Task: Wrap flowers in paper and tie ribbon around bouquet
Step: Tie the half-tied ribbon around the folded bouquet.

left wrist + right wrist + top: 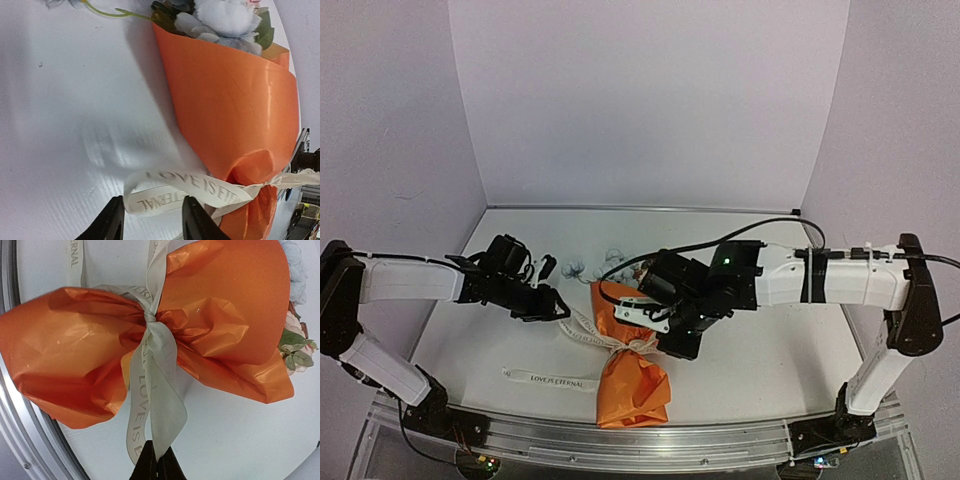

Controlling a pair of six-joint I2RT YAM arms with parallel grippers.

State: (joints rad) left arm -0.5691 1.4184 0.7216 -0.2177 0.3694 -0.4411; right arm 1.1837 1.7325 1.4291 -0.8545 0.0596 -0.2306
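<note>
On the table (470, 350), your right gripper (158, 456) pinches a tail of the ribbon (160, 365) tied round the bouquet (225, 305); your left gripper (152, 212) stands open at the ribbon's loop.

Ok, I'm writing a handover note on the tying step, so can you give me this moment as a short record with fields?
bouquet: orange cone lying on the table, flowers showing at its wide end
ribbon: knotted round the pinched neck, one lettered tail flat on the table
left jaws: open, either side of a ribbon loop
right jaws: shut on the ribbon on the knot's other side
stage: wrapped and tied
</note>
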